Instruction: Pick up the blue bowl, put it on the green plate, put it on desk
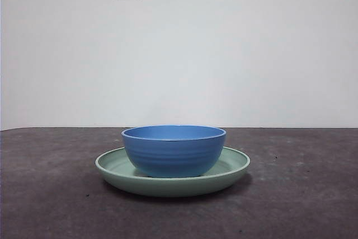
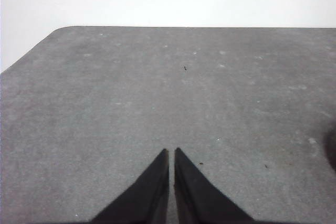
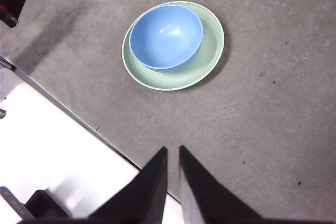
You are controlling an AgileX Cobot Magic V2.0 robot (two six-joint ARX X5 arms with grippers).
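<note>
Blue bowl (image 1: 174, 150) upright on green plate (image 1: 234, 166); plate on desk (image 1: 302, 194)

Bowl (image 1: 174, 150): blue, smooth, soft sheen, faint ridges on outer wall, plastic-like. Plate (image 1: 226, 173): pale green, smooth, slightly glossy. Surface (image 1: 302, 194): dark grey, matt, speckled, fine-grained. Pincer (image 3: 173, 153) jaws: black, matt.

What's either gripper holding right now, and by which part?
Nothing. Left gripper and right gripper are shut and empty; blue bowl sits free on green plate.
</note>
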